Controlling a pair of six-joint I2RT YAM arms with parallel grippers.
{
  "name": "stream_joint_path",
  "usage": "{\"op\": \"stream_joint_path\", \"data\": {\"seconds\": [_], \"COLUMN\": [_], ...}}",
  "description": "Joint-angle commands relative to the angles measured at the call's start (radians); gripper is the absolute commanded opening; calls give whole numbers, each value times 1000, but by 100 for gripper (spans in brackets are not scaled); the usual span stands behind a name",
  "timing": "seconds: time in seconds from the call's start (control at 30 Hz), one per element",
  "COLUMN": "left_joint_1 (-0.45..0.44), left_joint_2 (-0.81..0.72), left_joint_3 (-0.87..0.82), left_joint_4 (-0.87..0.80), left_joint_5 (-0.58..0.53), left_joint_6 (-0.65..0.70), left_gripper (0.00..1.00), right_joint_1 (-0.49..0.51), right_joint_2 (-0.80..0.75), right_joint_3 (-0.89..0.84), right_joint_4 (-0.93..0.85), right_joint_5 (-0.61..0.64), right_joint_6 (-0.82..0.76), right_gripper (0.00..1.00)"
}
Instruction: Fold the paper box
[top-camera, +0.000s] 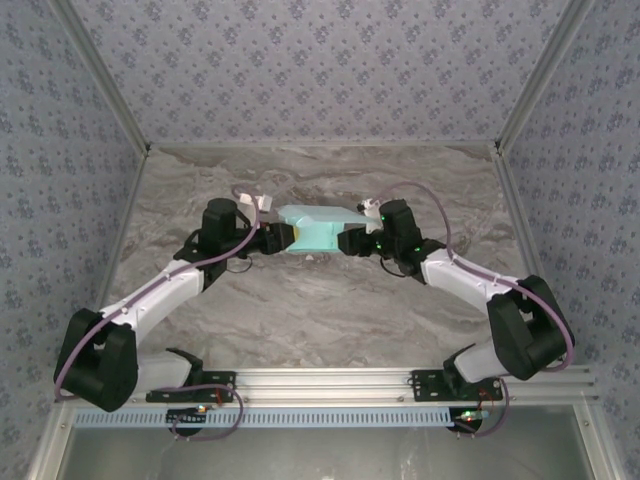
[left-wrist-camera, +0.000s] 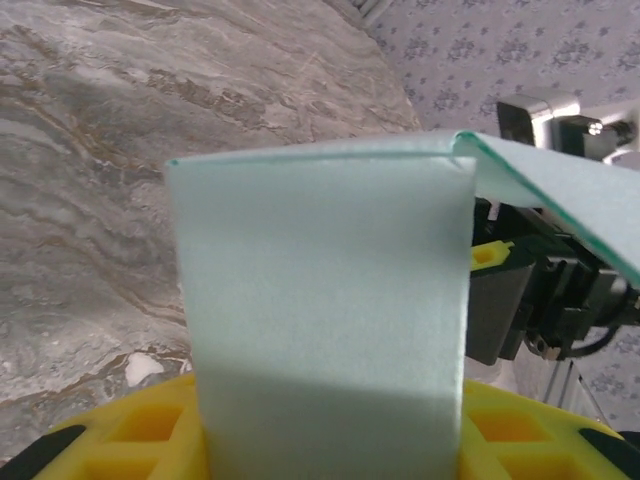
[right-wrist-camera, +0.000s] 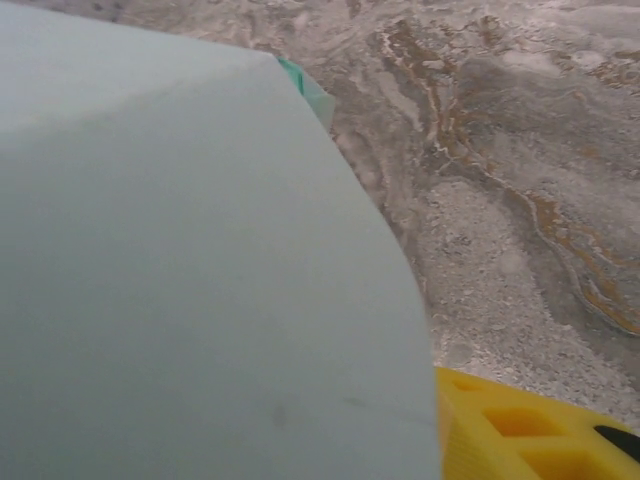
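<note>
Between L end effector (top-camera: 285, 237) & R end effector (top-camera: 346, 240): paper box (top-camera: 318, 228).

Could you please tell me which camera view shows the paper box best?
The top external view: the whole paper box is in frame, its outline clear. The left wrist view shows one flat panel close up; the right wrist view shows a curved panel, cropped.
</note>
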Motion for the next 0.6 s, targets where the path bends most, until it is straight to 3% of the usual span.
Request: {"op": "stream_joint_path", "data": {"seconds": [0.0,0.13,0.3,0.5,0.57], "left_joint_1": [1,0,0,16,36], "left_joint_2": [-3,2,5,8,32], "left_joint_3": [40,36,32,44,45], "left_joint_4": [13,31,45,-45,-33], "left_joint_5": [-21,-17,1,-71,-48], "left_joint_6": [-1,-16,-25,-43,-75], "left_gripper": [38,38,38,38,38], "right_joint_1": [42,83,85,-39,-83], "right_joint_2": [32,82,138,60,34], "right_joint_3": [57,99,144,79,58], "right_joint_4": [-61,-83,-101,-50,-47], "right_joint_5": [182,237,189,-1,-60], "right_joint_6": [1,4,4,82,100], "right_gripper": [52,48,49,57,60]}}
